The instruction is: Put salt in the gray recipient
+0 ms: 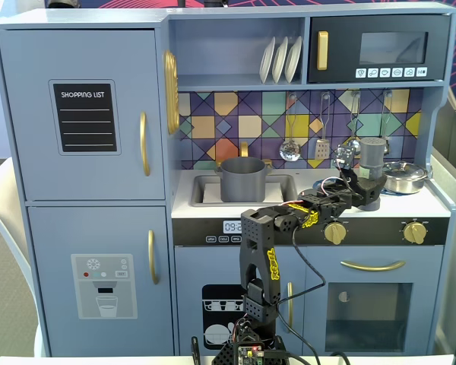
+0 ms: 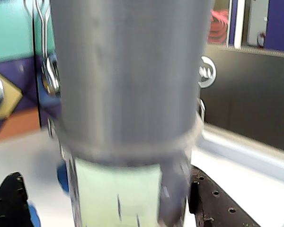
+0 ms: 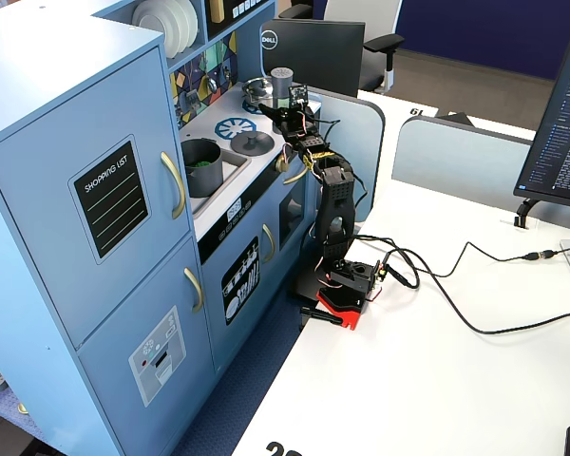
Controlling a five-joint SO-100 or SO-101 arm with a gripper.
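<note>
The salt shaker [image 1: 374,152] is a grey cylinder with a wider grey cap. It stands on the right side of the toy kitchen's cooktop, and also shows in the other fixed view [image 3: 283,80]. It fills the blurred wrist view [image 2: 128,85], with a pale green label low on its body. My gripper [image 1: 371,192] reaches to it from the front and sits around its lower body [image 2: 106,194]. The right finger [image 2: 213,203] is at the shaker's side and the left finger [image 2: 9,201] stands apart from it. The grey pot [image 1: 243,179] sits in the sink [image 3: 201,163].
A shiny lidded pan [image 1: 404,176] stands just right of the shaker. Ladles and a spatula [image 1: 290,148] hang on the tiled back wall. A dark round piece [image 3: 252,142] lies on the cooktop between the pot and the shaker. The arm's base [image 3: 342,290] sits on the white desk.
</note>
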